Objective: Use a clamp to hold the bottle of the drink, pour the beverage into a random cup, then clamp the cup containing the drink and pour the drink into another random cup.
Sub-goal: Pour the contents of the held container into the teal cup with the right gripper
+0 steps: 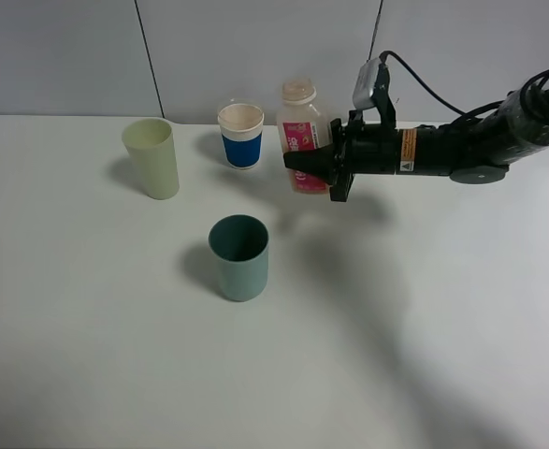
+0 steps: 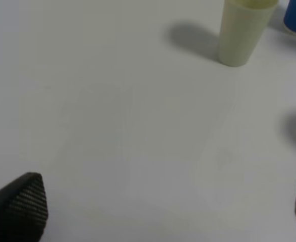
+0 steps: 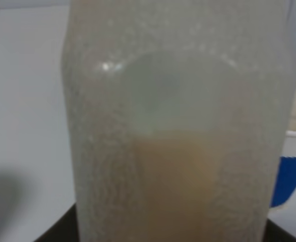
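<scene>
- One bottle (image 1: 300,126), some pale orange drink inside, lifted just off the back of the surface (image 1: 396,327), beside the paper cup (image 1: 241,137).
- Right jaws closed on the bottle; left jaws wide open, empty.
- Three cups: paper cup, pale green cup (image 1: 152,159), teal cup (image 1: 239,259).

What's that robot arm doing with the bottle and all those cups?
The right gripper is clamped on the drink bottle, which it holds in the air beside the blue-and-white paper cup. Nothing is being poured yet. The teal cup and the pale green cup stand apart from it. The left gripper is open, holding nothing.
</scene>
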Robot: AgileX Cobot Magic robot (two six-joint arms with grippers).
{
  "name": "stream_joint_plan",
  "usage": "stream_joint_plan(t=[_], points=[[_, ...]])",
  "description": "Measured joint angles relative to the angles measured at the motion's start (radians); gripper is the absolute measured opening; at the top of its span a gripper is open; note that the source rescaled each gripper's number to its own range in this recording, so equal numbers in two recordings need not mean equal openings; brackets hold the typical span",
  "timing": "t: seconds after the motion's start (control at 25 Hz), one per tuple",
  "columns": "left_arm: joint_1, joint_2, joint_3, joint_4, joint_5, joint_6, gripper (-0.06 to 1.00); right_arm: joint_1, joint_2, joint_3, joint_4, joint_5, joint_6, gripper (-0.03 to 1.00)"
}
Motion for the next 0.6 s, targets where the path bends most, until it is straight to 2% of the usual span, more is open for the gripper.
stream_joint_plan(t=[0.6], points=[[0.0, 0.0, 0.0, 0.0, 0.0, 0.0, 1.0, 0.069, 0.0, 0.0, -0.053, 0.028, -0.048, 0.04]])
